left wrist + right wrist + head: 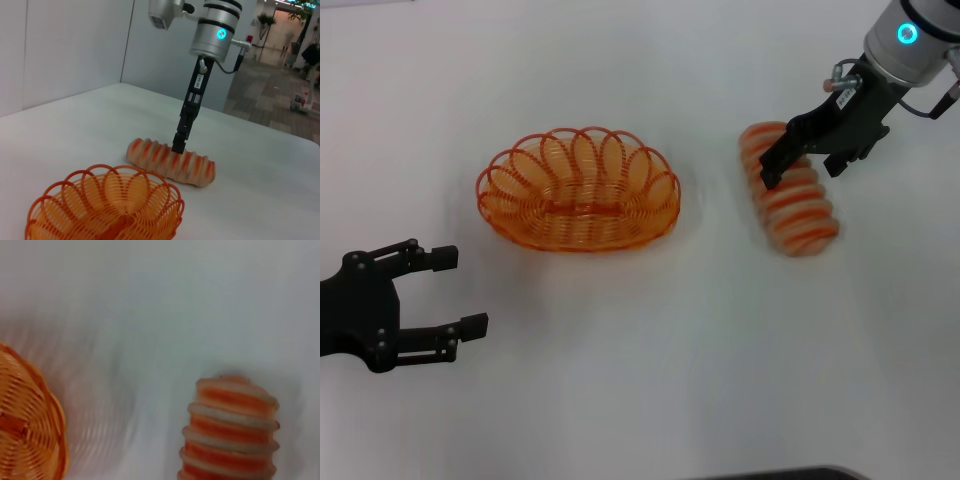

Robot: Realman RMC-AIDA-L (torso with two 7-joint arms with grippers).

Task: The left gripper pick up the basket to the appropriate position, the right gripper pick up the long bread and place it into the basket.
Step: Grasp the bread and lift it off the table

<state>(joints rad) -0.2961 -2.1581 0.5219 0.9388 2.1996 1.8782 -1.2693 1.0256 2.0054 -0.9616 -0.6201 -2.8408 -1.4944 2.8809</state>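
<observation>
Both fingers above long bread

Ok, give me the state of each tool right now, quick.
Left gripper: open, holding nothing, apart from the basket.
Right gripper: open, its tool just above the long bread, which lies on the table.

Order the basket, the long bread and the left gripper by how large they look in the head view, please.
1. basket
2. left gripper, though it lies nearer the camera and is cut by the edge, so unsure
3. long bread
</observation>
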